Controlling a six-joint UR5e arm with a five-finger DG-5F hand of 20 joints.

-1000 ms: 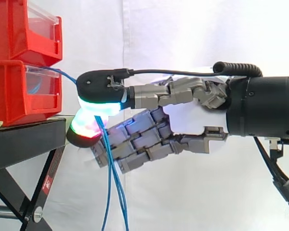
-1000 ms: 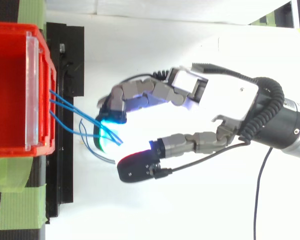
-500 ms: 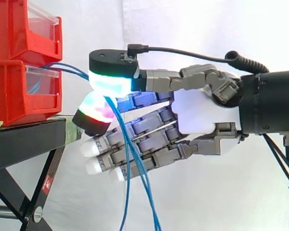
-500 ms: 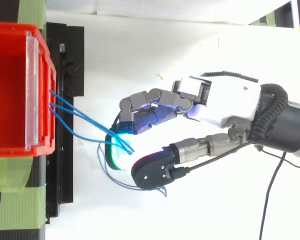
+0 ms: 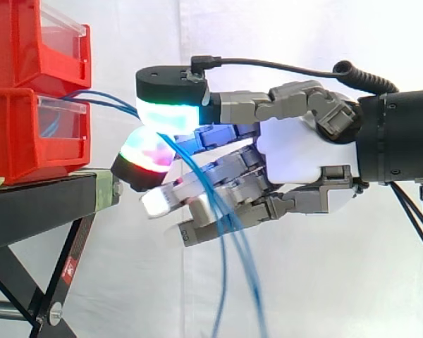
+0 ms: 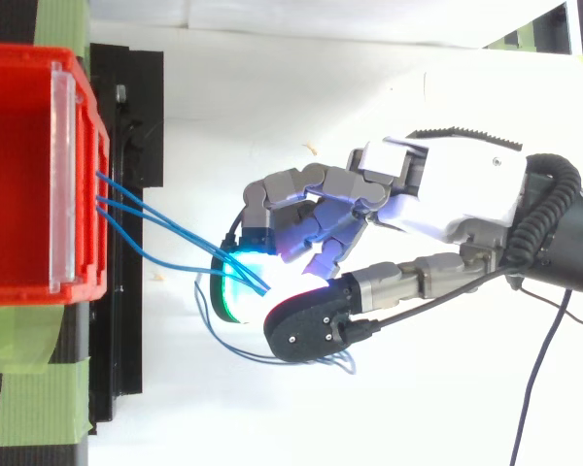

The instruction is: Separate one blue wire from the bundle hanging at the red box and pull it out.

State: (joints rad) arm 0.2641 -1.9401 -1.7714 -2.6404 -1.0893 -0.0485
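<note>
Hand (image 5: pixel 296 158) pinches blue wires (image 6: pixel 146 218) trailing from the lower red bin (image 5: pixel 14 134)

Three thin blue wires (image 6: pixel 154 223) leave the front of the red box (image 6: pixel 19 175) and converge rightward. Farther on they hang down in loose strands.
</note>
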